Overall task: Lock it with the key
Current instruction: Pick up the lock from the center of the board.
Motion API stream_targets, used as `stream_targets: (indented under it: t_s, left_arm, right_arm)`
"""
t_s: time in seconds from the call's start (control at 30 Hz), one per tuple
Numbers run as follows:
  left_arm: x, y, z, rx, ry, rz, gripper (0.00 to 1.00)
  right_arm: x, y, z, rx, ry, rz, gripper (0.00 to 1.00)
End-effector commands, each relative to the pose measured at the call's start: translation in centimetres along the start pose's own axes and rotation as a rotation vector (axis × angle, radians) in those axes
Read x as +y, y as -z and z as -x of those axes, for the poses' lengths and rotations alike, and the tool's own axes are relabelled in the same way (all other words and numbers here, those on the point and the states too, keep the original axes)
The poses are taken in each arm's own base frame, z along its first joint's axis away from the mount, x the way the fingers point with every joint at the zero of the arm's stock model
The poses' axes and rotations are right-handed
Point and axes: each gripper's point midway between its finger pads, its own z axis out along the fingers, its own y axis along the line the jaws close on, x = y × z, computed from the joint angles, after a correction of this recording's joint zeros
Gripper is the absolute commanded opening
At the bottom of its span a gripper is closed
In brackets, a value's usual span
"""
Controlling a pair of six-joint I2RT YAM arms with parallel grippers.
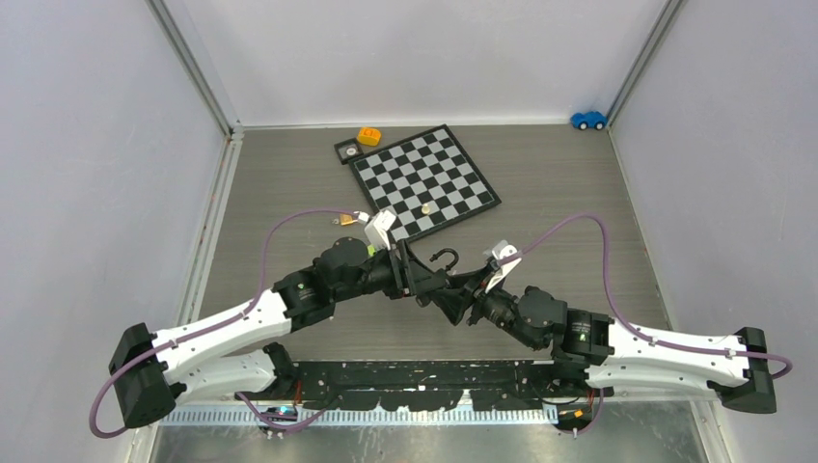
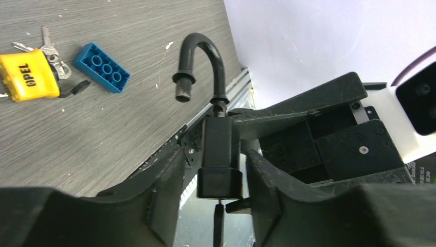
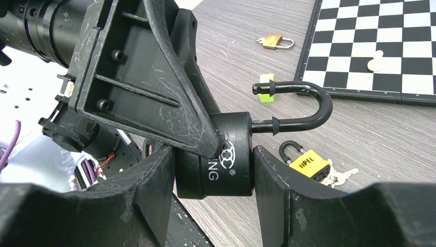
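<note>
1. The L gripper (image 2: pixel 220 172) is closing on the black lock (image 2: pixel 218 136) at its narrow sides. Its fingers (image 2: pixel 164 190) are still slightly clear of the body. The shackle is standing up and swung open, w/ its free end hanging clear of the body.
2. The R gripper (image 3: pixel 215 172) is clamping the same lock from another direction; its fingers (image 3: pixel 288 200) are pressing on either side of the round body. In the R wrist view one L finger is lying across the top of the body, covering part of the printed mark.
3. In the top view both arms are meeting mid-scene, the R one holding the lock above the table (image 1: pixel 579 193).
4. The keys (image 3: pixel 340 177) are lying on the table as a small silvery bunch, right against the yellow lock (image 3: pixel 309 163) and apart from both grippers; the blue brick (image 2: pixel 101 64) is lying just beside that yellow lock.
5. A thin dark piece is sticking out under the black lock's body in the L wrist view; can't tell what it is.
6. The chessboard (image 1: pixel 424 181) is lying beyond the arms w/ a pale chess piece (image 3: pixel 376 62) on it. The brass lock (image 3: pixel 275 41) and green block (image 3: pixel 266 85) are sitting near its edge; the toy car (image 1: pixel 587 120) is sitting in the far R corner.
</note>
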Motion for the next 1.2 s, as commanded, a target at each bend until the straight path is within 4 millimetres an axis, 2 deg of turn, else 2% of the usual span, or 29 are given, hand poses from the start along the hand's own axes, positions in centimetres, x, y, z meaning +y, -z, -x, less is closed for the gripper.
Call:
stream_targets:
  t_s: [0.0, 0.1, 0.13, 0.17, 0.33, 0.47, 0.57, 0.73, 0.83, 1.03, 1.17]
  left_arm:
    - [-2.5, 0.2, -0.4, 0.038, -0.034, -0.105, 0.41]
    - [-3.1, 0.0, -0.6, 0.049, -0.032, -0.132, 0.16]
    - [-3.4, 0.0, -0.5, 0.05, -0.037, -0.145, 0.01]
    - [-3.5, 0.1, -0.6, 0.053, -0.045, -0.152, 0.0]
    - [-3.4, 1.0, 0.0, 0.027, -0.105, -0.129, 0.0]
    - [-2.6, 2.1, 0.6, -0.003, -0.169, -0.069, 0.0]
    - [-2.3, 3.2, 1.0, -0.013, -0.237, -0.034, 0.0]
    - [-1.1, 5.3, 1.7, -0.045, -0.309, 0.025, 0.0]
    - [-1.9, 6.3, 1.6, -0.036, -0.35, -0.014, 0.0]
    - [-5.2, 9.1, 0.6, -0.001, -0.467, -0.183, 0.0]
    - [-7.0, 10.4, -0.4, 0.046, -0.523, -0.284, 0.0]
  right_arm:
    - [2.1, 0.1, 5.0, -0.161, -0.068, 0.072, 0.04]
    - [2.2, 0.1, 4.8, -0.153, -0.066, 0.074, 0.05]
    - [2.2, 0.1, 4.7, -0.15, -0.063, 0.077, 0.07]
    - [2.4, 0.2, 4.7, -0.141, -0.061, 0.088, 0.11]
    - [2.4, 0.9, 4.2, -0.048, -0.08, 0.07, 0.51]
    - [2.2, 2.2, 3.9, 0.049, -0.119, 0.046, 0.63]
    - [2.8, 3.2, 5.0, 0.094, -0.175, 0.045, 0.66]
    - [5.3, 4.3, 6.4, 0.151, -0.2, 0.141, 0.69]
    - [5.5, 4.4, 7.0, 0.151, -0.179, 0.148, 0.69]
    - [4.3, 4.8, 6.7, 0.138, -0.024, 0.149, 0.68]
    - [4.9, 5.5, 6.8, 0.109, 0.105, 0.244, 0.68]
